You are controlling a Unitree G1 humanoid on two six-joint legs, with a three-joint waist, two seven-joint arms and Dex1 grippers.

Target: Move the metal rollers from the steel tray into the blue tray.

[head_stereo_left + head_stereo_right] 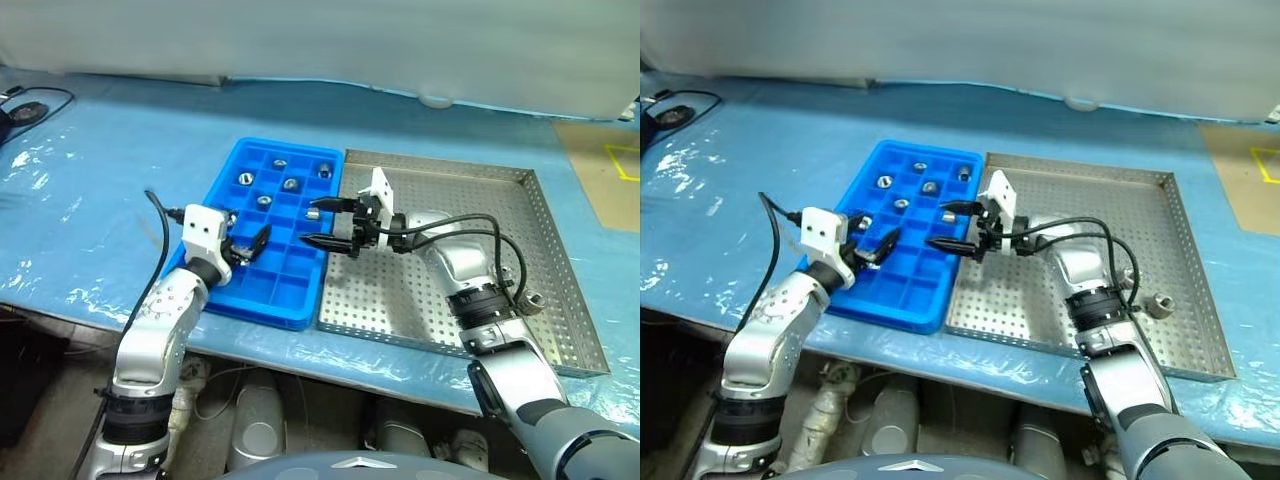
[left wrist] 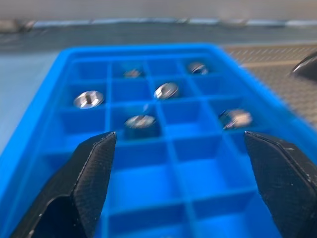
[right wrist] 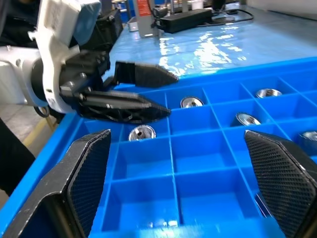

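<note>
Head stereo pair looks forward and down over the tabletop [image 1: 120, 150], both eyes sharing the blue tray [image 1: 225, 215] and steel tray [image 1: 540, 240]. Each wrist camera sits close and low over the blue tray's compartments, facing across it from opposite sides.

Blue tray [image 1: 262, 290] and steel tray [image 1: 552, 290] lie side by side, touching, on a blue-covered table [image 1: 120, 150], the steel tray at 3 o'clock. Metal rollers [image 1: 290, 184] occupy separate far compartments; two rollers rest toward the steel tray's 3 o'clock rim. Left gripper [image 1: 245, 247] and right gripper [image 1: 318, 224], both spread, hover over the blue tray.
</note>
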